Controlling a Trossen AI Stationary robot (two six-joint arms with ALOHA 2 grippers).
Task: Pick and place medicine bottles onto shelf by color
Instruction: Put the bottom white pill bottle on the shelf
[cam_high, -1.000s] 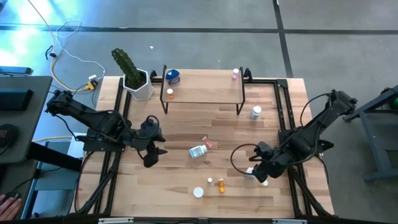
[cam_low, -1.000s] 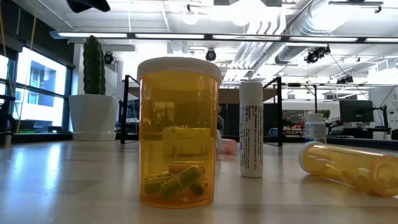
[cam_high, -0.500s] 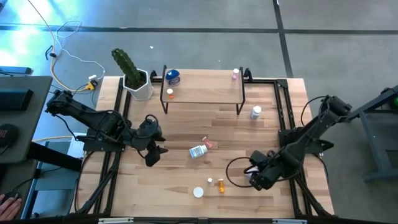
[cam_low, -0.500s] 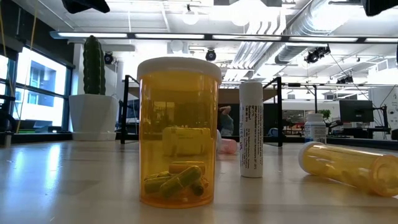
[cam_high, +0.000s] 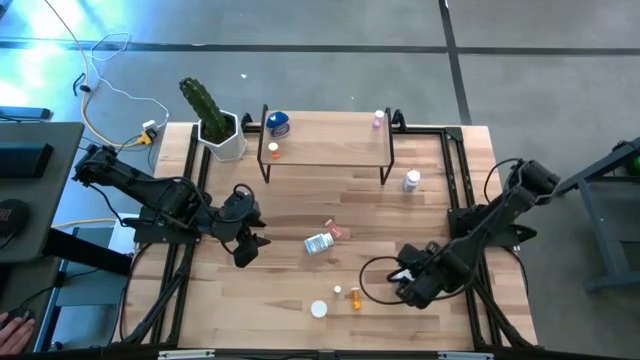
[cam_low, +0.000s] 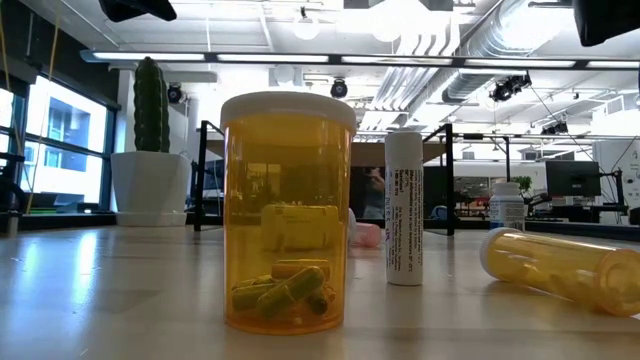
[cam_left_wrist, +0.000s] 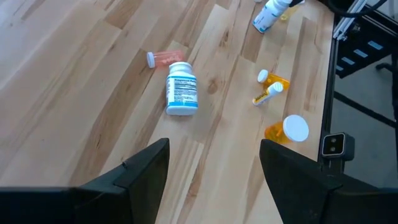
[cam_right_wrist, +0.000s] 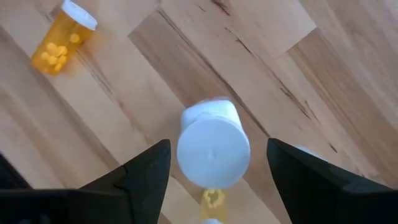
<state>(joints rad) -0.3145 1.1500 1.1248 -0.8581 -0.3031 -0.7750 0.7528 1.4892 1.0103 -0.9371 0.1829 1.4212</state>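
White medicine bottle (cam_right_wrist: 213, 149) — upright between spread right gripper (cam_right_wrist: 214, 163) jaws (untouched), left gripper (cam_left_wrist: 214, 165) spread, waiting mid-table.

Table (cam_high: 300, 200): light wood grain. Cactus (cam_high: 203, 108): green, white pot. Upright bottle (cam_low: 288, 212): translucent orange, white cap, yellow capsules. Lying bottle (cam_left_wrist: 181, 90): white, blue-printed label. Small bottle (cam_left_wrist: 165, 58): pink, white cap. Tube (cam_low: 404, 208): white, black print.
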